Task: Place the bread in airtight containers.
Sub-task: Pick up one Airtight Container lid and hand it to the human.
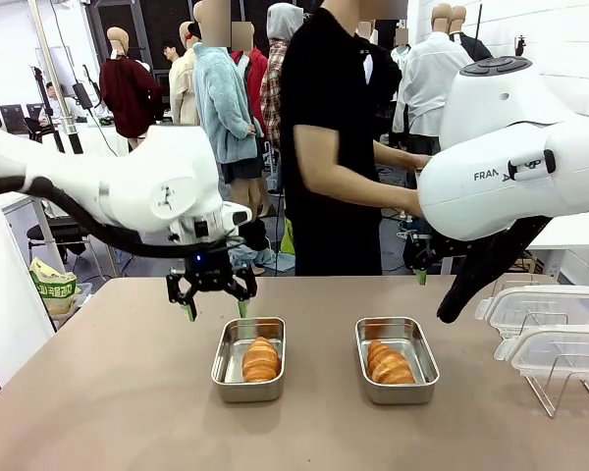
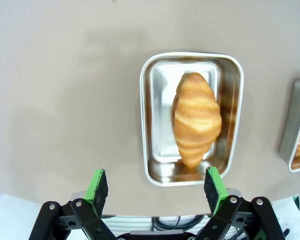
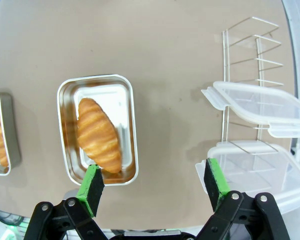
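Observation:
Two steel airtight containers sit side by side on the tan table, the left container (image 1: 227, 365) and the right container (image 1: 422, 361), both without lids. Each holds one golden bread roll: the left bread (image 1: 261, 359) and the right bread (image 1: 389, 363). My left gripper (image 1: 216, 310) hovers open just behind the left container's far-left corner; its wrist view shows that container (image 2: 155, 115) and bread (image 2: 196, 117) beyond the open gripper (image 2: 156, 187). My right gripper (image 1: 421, 278) is mostly hidden behind its arm. It stands open (image 3: 155, 182) above the table beside the right container (image 3: 127, 115) and its bread (image 3: 98, 134).
Two clear white-rimmed lids, the upper lid (image 1: 545, 309) (image 3: 260, 107) and the lower lid (image 1: 560, 350) (image 3: 260, 170), rest on a wire rack (image 3: 250, 45) at the table's right. A person in a black shirt (image 1: 324, 147) stands at the far side.

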Action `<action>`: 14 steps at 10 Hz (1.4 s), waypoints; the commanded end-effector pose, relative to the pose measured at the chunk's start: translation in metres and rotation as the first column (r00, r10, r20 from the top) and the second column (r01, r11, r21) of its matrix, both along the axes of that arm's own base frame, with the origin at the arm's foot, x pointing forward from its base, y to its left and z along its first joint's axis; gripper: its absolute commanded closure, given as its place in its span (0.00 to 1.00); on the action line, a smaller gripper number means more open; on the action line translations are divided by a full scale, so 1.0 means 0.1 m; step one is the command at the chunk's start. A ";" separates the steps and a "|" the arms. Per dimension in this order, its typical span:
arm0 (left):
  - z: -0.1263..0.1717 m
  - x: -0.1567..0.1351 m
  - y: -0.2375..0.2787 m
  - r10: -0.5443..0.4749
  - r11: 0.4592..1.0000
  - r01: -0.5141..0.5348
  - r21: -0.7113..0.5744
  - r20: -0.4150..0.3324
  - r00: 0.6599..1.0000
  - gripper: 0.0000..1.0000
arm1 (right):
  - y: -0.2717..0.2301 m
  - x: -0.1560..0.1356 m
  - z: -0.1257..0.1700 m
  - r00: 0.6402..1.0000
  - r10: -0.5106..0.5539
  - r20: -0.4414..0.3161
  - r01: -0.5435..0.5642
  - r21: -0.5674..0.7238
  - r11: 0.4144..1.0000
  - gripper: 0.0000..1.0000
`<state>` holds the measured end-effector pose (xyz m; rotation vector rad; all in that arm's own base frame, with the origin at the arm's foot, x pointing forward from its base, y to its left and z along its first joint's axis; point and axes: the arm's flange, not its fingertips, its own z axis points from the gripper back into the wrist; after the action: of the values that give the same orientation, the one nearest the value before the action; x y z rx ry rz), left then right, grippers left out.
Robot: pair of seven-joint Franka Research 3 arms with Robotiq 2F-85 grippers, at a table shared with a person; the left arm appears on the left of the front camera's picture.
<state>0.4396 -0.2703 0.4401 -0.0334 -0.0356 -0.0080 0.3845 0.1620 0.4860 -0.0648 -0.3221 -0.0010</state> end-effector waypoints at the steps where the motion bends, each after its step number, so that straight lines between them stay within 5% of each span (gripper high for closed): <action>1: 0.34 -0.04 0.03 -0.042 0.999 0.042 -0.018 -0.022 0.999 0.00 | 0.01 -0.01 -0.01 1.000 0.001 -0.001 -0.001 -0.002 1.000 0.00; 5: 0.67 -0.32 0.02 -0.139 0.987 0.142 -0.073 0.038 0.990 0.00 | 0.01 -0.01 -0.01 1.000 0.001 -0.001 -0.001 -0.002 1.000 0.00; 14: 0.72 -0.29 -0.05 -0.123 0.991 0.125 -0.046 0.041 0.992 0.00 | 0.01 -0.01 -0.01 1.000 0.001 -0.001 -0.001 -0.002 1.000 0.00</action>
<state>0.4114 -0.2763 0.5102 -0.0882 -0.0658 -0.1337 0.3845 0.1620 0.4860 -0.0648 -0.3221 -0.0010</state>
